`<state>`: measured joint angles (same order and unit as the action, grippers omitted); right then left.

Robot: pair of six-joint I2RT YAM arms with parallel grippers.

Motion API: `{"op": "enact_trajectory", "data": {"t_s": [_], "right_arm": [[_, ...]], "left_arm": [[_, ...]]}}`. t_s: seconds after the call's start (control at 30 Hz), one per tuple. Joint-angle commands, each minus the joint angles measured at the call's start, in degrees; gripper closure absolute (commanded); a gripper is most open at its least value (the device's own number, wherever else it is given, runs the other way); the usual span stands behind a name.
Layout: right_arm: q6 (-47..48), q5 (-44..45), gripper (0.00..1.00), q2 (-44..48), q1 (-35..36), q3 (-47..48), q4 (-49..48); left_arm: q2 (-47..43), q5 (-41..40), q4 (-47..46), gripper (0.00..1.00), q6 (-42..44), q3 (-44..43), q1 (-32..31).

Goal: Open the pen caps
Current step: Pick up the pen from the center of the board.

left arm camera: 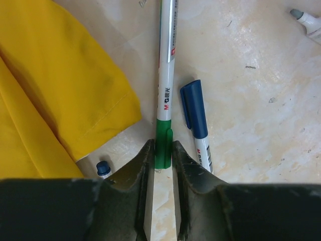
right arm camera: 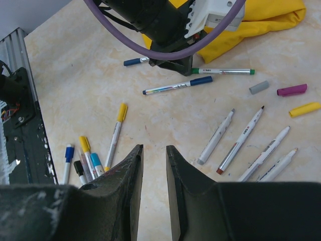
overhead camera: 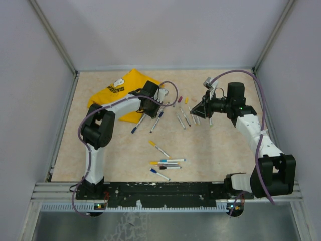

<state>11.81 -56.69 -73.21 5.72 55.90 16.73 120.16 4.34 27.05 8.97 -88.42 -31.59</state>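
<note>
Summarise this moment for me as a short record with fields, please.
left gripper: shut on the green cap of a white-barrelled pen
right gripper: open, holding nothing
loose caps: grey cap, magenta cap, yellow cap
uncapped pens: four, lying beside those caps
also present: yellow T-shirt, blue-capped pen

Bare table (overhead camera: 205,140) between near pens (overhead camera: 165,163), far pens (overhead camera: 184,118)
</note>
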Motion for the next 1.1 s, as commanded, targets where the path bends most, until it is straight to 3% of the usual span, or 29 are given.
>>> {"op": "enact_trajectory", "data": {"t_s": [0.0,0.3,0.6,0.8,0.93,1.0,1.07], "right_arm": [[0.1,-0.7,0.75,1.6,-0.5,0.4,-1.7],[0.2,-0.8,0.75,1.7,-0.6,0.3,-1.8],[0.7,-1.4,0.75,2.2,-0.7,0.1,-1.9],[3.6,-3.3,0.75,3.8,-0.5,-2.0,-3.4],[13.6,-7.5,0.74,6.8,0.4,-6.3,-5.0],[26.5,-7.5,0.71,9.8,3.0,-9.8,-3.5],[42.8,-4.7,0.6,12.9,6.2,-14.3,-1.5]], "left_arm": [[-0.2,1.0,0.7,0.77,0.3,-0.5,0.4],[-4.9,-0.9,-2.3,1.0,-0.4,3.5,0.5],[-12.6,-1.0,-7.2,1.0,-1.9,9.9,0.5],[-19.1,8.8,-11.5,1.0,-4.7,17.3,0.5],[-22.9,21.1,-16.0,1.0,-6.4,23.0,0.5],[-23.0,27.4,-16.4,1.0,-7.4,24.3,0.5],[-22.4,33.0,-16.8,1.0,-8.1,25.1,0.4]]}}
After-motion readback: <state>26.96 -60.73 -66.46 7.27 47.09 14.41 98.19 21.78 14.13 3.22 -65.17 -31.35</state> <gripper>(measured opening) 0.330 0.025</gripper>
